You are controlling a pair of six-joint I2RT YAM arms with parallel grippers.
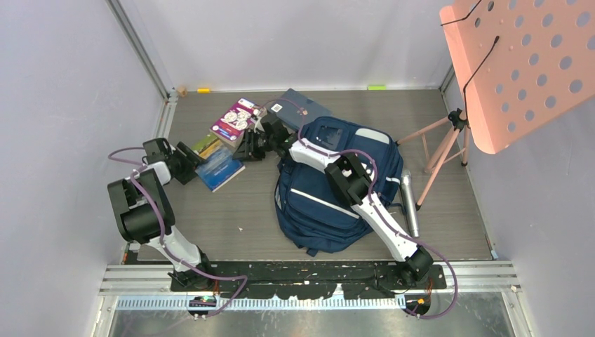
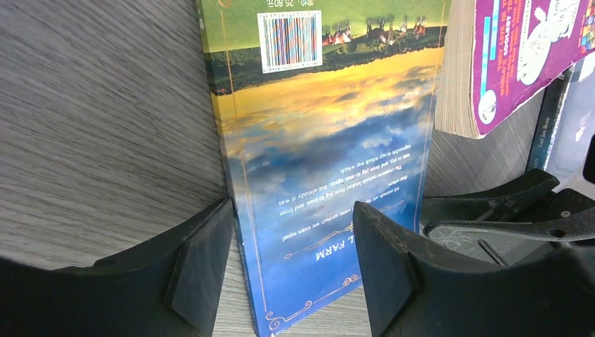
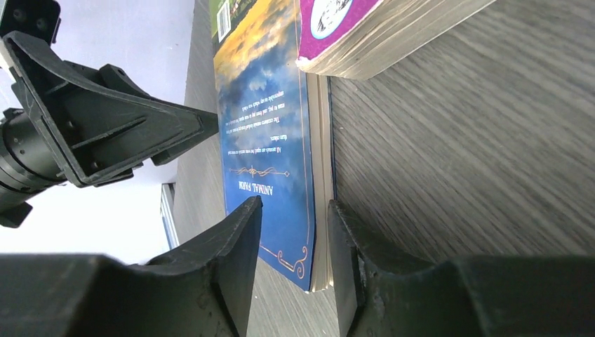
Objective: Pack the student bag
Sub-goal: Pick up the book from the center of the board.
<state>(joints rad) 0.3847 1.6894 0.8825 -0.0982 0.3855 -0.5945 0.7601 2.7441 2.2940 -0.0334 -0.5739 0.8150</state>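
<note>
I have the student bag lying flat on the table right of centre, its top end pointing away from the arm bases. The right arm stretches across it towards a cluster of books at the far left.

Both grippers are working on the same blue paperback, which has a sky scene on its cover and lies flat on the wood. The left gripper sits at the book's left side with its jaws spread wide. One finger is down beside the spine and the other is over the cover, and neither is pinching. The right gripper comes in from the opposite end with a narrower gap between its jaws. One finger is over the cover and the other is against the page edge (I cannot tell whether it actually presses the book).

A thick purple book overlaps the paperback's far end. A silver cylinder lies just right of the bag.
</note>
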